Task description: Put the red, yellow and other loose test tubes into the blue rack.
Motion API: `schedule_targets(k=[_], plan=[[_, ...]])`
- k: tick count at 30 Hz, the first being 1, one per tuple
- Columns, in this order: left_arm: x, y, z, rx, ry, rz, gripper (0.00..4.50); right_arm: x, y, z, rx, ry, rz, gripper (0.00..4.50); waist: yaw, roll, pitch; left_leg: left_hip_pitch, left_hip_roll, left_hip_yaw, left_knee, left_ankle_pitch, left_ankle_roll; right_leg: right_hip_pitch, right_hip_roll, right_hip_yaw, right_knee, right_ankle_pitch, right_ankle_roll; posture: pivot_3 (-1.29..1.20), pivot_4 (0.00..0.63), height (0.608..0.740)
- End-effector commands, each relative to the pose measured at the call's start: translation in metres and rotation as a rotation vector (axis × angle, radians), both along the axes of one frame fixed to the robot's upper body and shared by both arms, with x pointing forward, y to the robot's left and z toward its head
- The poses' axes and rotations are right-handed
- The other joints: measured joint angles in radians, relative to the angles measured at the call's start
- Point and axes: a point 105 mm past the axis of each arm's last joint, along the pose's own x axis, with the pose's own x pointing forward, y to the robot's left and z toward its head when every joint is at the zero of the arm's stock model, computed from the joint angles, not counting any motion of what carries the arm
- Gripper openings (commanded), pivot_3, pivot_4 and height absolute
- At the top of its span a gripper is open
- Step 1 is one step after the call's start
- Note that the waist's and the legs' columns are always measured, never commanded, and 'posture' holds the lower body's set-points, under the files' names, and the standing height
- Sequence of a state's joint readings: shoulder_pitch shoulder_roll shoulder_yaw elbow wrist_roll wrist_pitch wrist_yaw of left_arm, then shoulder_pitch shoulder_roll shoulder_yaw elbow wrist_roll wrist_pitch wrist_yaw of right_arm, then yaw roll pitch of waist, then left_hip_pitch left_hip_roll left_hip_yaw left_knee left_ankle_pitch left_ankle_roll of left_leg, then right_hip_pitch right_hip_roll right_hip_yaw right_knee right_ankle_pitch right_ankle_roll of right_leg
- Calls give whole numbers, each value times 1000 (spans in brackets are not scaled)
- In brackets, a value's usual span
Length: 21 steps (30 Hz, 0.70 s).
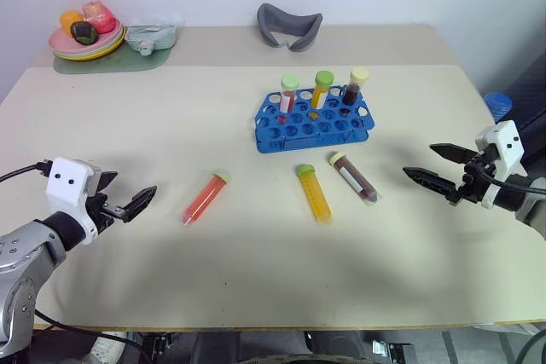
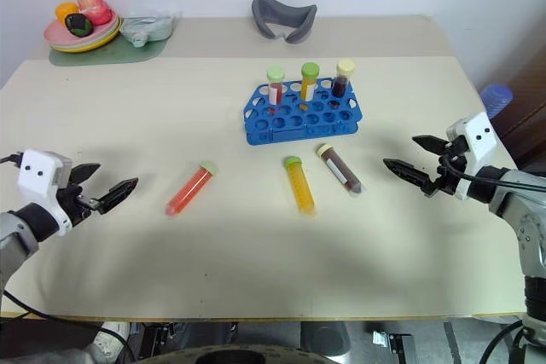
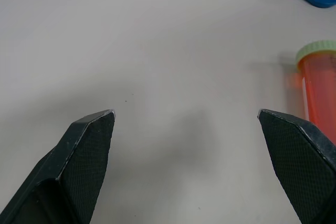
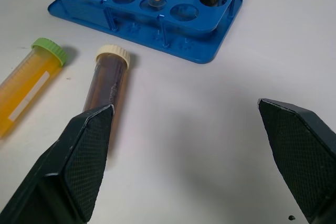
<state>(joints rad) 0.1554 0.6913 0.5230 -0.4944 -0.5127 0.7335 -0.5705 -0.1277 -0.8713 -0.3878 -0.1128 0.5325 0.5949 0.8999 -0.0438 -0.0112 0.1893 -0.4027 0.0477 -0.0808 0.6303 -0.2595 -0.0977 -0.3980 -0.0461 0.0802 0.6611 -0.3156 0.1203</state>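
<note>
- Left eye view: the blue rack (image 1: 314, 119) stands mid-table on the cream table (image 1: 256, 296). Three capped tubes stand upright in its back row: a red one with a green cap (image 1: 288, 93), a yellow one with a green cap (image 1: 322, 89) and a dark one with a cream cap (image 1: 355, 86).
- Three loose tubes lie flat in front of the rack: a red tube (image 1: 205, 198) off to the left, a yellow tube (image 1: 314, 193) and, just beside it, a dark brown tube (image 1: 354, 178). The white label strips on them show no writing that can be read.
- The left pincer (image 1: 128, 203) hovers left of the red tube, released and holding nothing. The right pincer (image 1: 439, 167) is right of the dark brown tube, also spread wide and holding nothing.
- At the far edge are a plate of toy food (image 1: 85, 31) on a green mat (image 1: 111, 61) and a grey curved object (image 1: 289, 24).
- Left wrist view: both black fingers (image 3: 86, 150) stand well apart over bare table; the red tube's green cap is near one of them.
- Right wrist view: the dark brown tube's end lies behind one of the spread fingers (image 4: 84, 150); the yellow tube's label is blank.
</note>
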Motion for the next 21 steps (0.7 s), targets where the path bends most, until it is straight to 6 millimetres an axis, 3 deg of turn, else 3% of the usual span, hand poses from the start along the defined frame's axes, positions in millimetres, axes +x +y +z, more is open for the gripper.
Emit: schedule_targets(k=[1, 5, 9, 13, 21], plan=[[-2, -3, 8, 14, -35, -14, 4467, 2, 7, 13, -4, -57, 23, 4500, 0, 0, 0, 0, 0, 0, 0, 0, 0, 0, 0, 0, 0, 0, 0, 0, 150, 740], [-4, -4, 4, 8, -42, 6, 4467, 10, 8, 9, -4, -61, 23, 4500, -2, 0, 0, 0, 0, 0, 0, 0, 0, 0, 0, 0, 0, 0, 0, 0, 150, 740], [-3, -13, 9, -12, -55, -20, 4467, 19, 4, 19, -12, -90, -8, 4500, 1, 0, 0, 0, 0, 0, 1, 0, 0, 0, 0, 0, 1, 0, 0, 0, 150, 740], [-1, -24, 10, -11, -47, -75, 4467, 9, 10, 23, -64, -50, 27, 4500, 4, 0, 0, 0, 0, 0, 1, 0, 0, 0, 0, 0, 1, 0, 0, 0, 150, 740], [11, -82, 13, -42, -31, -398, 4467, -15, 53, 33, -181, 123, 84, 4500, 0, 1, 0, 2, 0, 0, 2, 0, 0, 1, 0, 0, 3, 0, 0, 0, 150, 740]])
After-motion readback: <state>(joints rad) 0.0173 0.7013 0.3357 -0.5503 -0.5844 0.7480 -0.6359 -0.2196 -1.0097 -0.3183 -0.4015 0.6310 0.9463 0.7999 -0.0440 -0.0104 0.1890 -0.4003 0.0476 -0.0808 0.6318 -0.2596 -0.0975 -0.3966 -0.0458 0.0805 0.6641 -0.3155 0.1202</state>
